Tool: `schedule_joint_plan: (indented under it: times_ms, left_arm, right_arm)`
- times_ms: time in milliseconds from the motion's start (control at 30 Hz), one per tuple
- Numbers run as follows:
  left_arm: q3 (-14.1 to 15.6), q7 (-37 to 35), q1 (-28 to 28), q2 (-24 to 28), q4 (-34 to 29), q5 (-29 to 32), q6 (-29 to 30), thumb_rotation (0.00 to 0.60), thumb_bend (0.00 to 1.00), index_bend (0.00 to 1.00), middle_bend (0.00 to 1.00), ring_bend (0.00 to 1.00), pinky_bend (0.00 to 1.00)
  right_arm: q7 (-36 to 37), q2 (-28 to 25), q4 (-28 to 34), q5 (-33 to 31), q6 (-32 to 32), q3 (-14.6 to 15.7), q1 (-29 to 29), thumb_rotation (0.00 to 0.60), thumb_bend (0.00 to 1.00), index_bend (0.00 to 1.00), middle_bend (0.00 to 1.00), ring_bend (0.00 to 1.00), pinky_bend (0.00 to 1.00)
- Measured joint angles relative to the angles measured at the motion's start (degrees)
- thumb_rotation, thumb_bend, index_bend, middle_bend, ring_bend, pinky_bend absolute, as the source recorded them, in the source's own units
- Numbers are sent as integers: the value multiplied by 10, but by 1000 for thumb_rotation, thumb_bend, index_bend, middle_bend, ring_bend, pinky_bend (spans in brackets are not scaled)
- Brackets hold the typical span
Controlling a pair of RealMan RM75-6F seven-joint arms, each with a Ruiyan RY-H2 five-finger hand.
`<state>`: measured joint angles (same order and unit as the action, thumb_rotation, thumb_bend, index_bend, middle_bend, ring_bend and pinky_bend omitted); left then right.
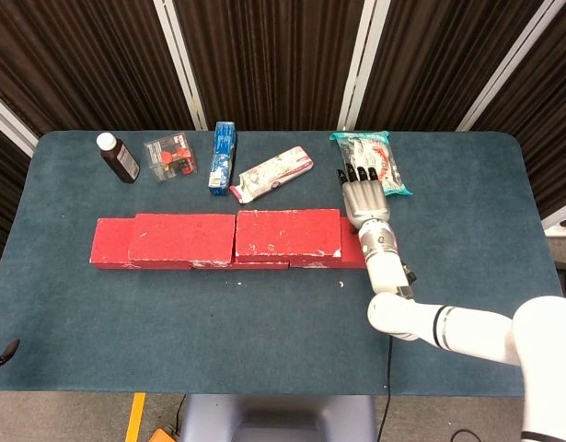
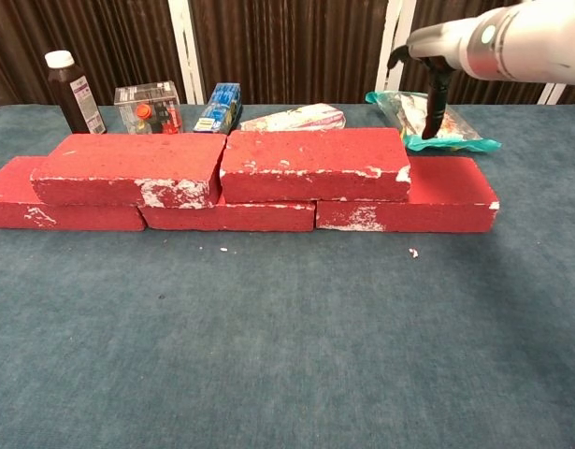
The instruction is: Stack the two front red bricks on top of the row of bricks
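Two red bricks lie side by side on top of the bottom row of red bricks: the left upper brick (image 1: 181,238) (image 2: 128,166) and the right upper brick (image 1: 288,232) (image 2: 310,164). The bottom row's right brick (image 1: 349,249) (image 2: 441,198) sticks out past them. My right hand (image 1: 363,198) (image 2: 438,58) hovers above that right end, fingers stretched out and apart, holding nothing. It touches no brick. My left hand is outside both views but for a fingertip at the left edge of the head view.
Along the back of the blue table (image 1: 264,331) stand a brown bottle (image 1: 118,157), a clear box (image 1: 170,157), a blue box (image 1: 223,157), a white packet (image 1: 276,172) and a teal packet (image 1: 370,164). Brick crumbs (image 2: 413,253) lie in front of the row.
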<state>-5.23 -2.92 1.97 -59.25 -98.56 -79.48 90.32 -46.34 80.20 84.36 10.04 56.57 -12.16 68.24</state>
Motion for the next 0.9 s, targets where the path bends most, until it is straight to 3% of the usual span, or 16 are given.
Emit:
schedule_joint_plan:
  times_ms: [900]
  left_arm:
    - [-3, -6, 1, 1, -1, 6, -2, 600, 182, 0, 0, 0, 13]
  right_arm:
    - [3, 60, -68, 31, -39, 7, -10, 600, 0, 166, 91, 0, 0]
